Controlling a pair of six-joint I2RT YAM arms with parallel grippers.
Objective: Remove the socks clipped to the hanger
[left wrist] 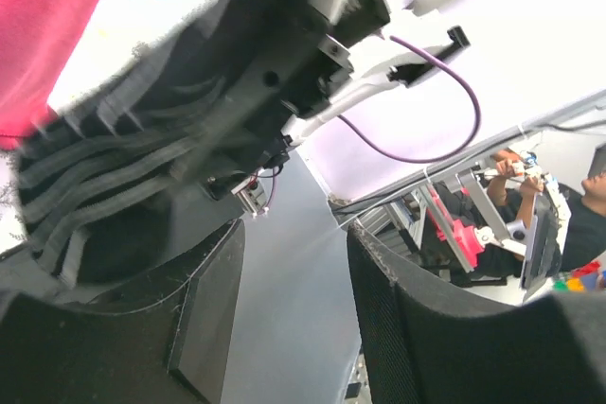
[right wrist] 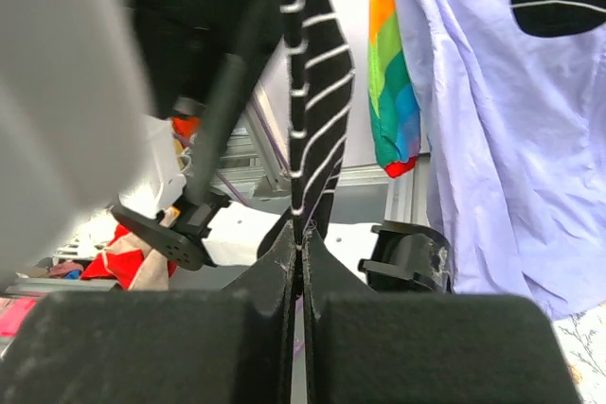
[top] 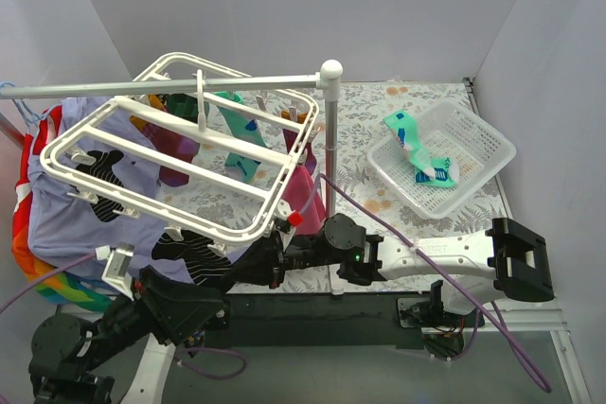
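Note:
The white hanger (top: pixel 248 211) hangs tilted from the grey rail. Teal-green (top: pixel 237 139), magenta-purple (top: pixel 176 158) and pink (top: pixel 301 188) socks hang clipped under it. A black striped sock (top: pixel 189 249) hangs at its near edge, and another (top: pixel 100 173) hangs in front of the lavender shirt. My right gripper (top: pixel 265 254) is under the near edge, shut on the black striped sock (right wrist: pixel 312 120); in the right wrist view its fingertips (right wrist: pixel 301 243) pinch the sock's lower end. My left gripper (top: pixel 217 298) is just below it, open and empty (left wrist: pixel 294 262), with the pink sock (left wrist: pixel 47 26) above it.
A white mesh basket (top: pixel 492 144) at the right holds a teal sock (top: pixel 421 153). The grey rail (top: pixel 170 85) and its pole (top: pixel 330 153) stand mid-table. The lavender shirt (top: pixel 66 219) and the rainbow garment (right wrist: pixel 393 92) hang at the left. Grey walls enclose the table.

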